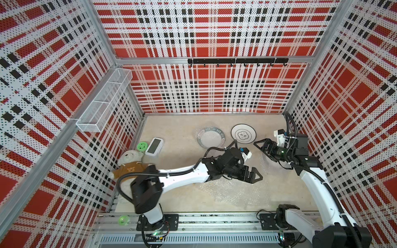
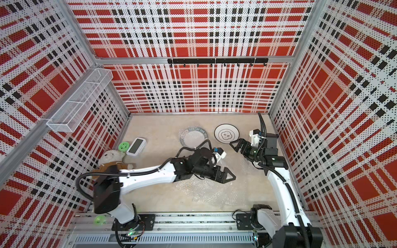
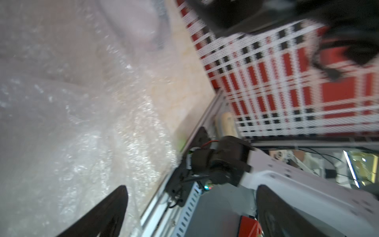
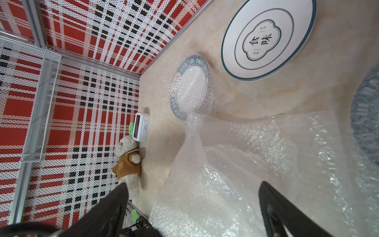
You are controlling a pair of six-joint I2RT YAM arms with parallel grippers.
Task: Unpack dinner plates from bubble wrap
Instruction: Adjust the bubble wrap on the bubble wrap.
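Left pincer (image 1: pixel 255 175) and right pincer (image 1: pixel 258 147) are hanging released. Bare plate (image 1: pixel 243 133) is lying upper right; wrapped plate (image 1: pixel 211 137) is waiting beside it; loose bubble wrap (image 1: pixel 227 193) is sprawling lower centre, possibly hiding a third plate (image 4: pixel 367 115).

We see a robotics lab's test cell rather than a home: a left arm (image 1: pixel 184 176) and a right arm (image 1: pixel 318 186) bolted to a metal rail (image 1: pixel 214 219), a beige counter (image 1: pixel 182 199) boxed in by perforated plaid panels (image 1: pixel 214 32) on aluminium framing (image 1: pixel 150 61), stray items like a teddy bear (image 1: pixel 129 163) and wire basket (image 1: pixel 105 101), and loose cables (image 3: pixel 320 153) beyond the frame in the left wrist view.
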